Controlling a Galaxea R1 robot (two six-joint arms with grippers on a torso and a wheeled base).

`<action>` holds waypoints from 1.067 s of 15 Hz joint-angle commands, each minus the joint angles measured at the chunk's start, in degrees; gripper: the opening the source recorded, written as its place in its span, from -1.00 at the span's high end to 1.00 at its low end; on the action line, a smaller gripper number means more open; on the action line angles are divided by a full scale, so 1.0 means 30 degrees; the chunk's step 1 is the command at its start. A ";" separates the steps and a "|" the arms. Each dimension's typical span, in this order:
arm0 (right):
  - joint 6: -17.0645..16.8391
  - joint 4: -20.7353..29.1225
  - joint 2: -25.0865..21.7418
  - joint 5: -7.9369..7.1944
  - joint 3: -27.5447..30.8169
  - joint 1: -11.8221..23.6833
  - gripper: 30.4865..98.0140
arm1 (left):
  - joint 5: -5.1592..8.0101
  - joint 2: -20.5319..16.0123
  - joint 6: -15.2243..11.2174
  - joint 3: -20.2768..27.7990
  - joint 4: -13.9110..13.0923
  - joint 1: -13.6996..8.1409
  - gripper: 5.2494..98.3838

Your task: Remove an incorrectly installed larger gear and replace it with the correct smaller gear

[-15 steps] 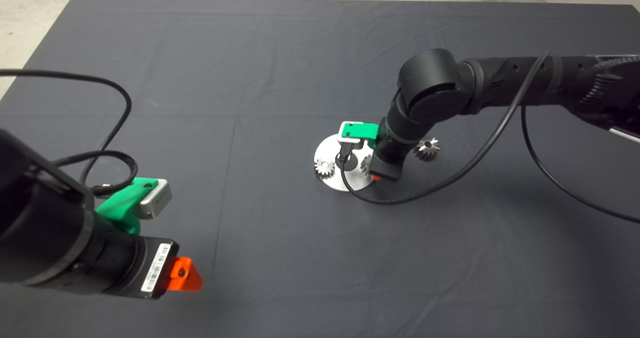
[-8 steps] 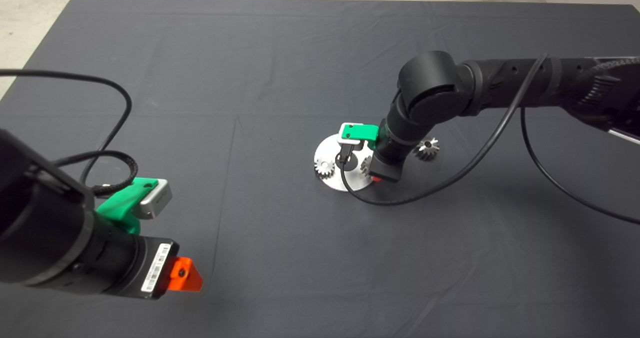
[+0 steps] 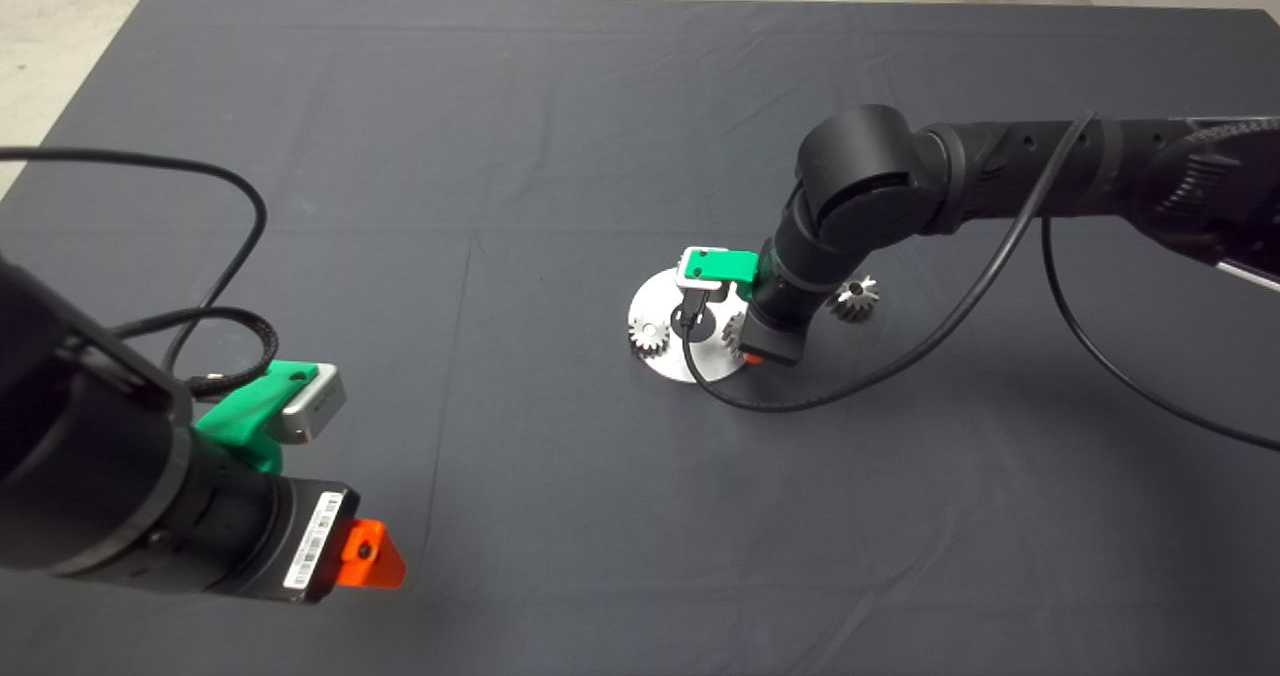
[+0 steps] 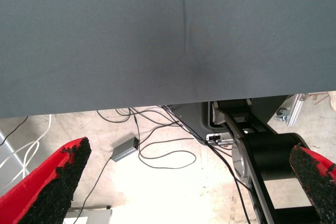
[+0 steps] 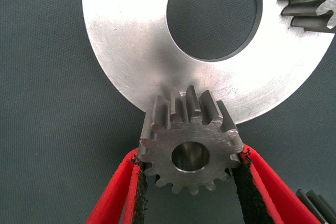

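Dark mat (image 3: 500,156) over the table, concrete floor beyond.

Your right gripper (image 5: 191,182): clamped on the smaller gear (image 5: 190,141), held at the rim of the round steel plate (image 5: 131,51) near the mat's middle.

Larger gear (image 3: 856,297): already off, lying on the mat just beside the plate.

Remaining, by appearance: seat and release.

Your left gripper (image 4: 184,182): spread apart, idle at the mat's near left edge.

Most of the surface (image 3: 560,116) lies bare and open. Near its middle a silver disc (image 3: 655,301) carries a short-toothed gear (image 3: 648,334); the right gripper (image 5: 191,182) crowds its right rim, clamping the smaller gear (image 5: 190,142). The larger gear (image 3: 856,298) lies just beyond.
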 commanded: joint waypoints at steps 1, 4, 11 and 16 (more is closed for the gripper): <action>-0.0123 -0.0517 -0.0113 -0.2406 0.0021 0.0417 0.76 | 0.0198 0.0013 0.0010 0.0254 -0.0396 -0.0127 -0.99; 0.0082 -0.1208 -0.0010 -0.2406 0.0021 0.0417 0.76 | 0.0198 0.0013 0.0010 0.0254 -0.0396 -0.0039 -0.99; 0.0141 -0.1824 0.0590 -0.2406 -0.0357 0.0446 0.76 | 0.0195 0.0013 -0.0019 0.0254 -0.0396 -0.0039 -0.99; 0.0141 -0.1824 0.1000 -0.2406 -0.0477 0.0430 0.76 | 0.0198 -0.0004 -0.0019 0.0254 -0.0396 -0.0009 -0.99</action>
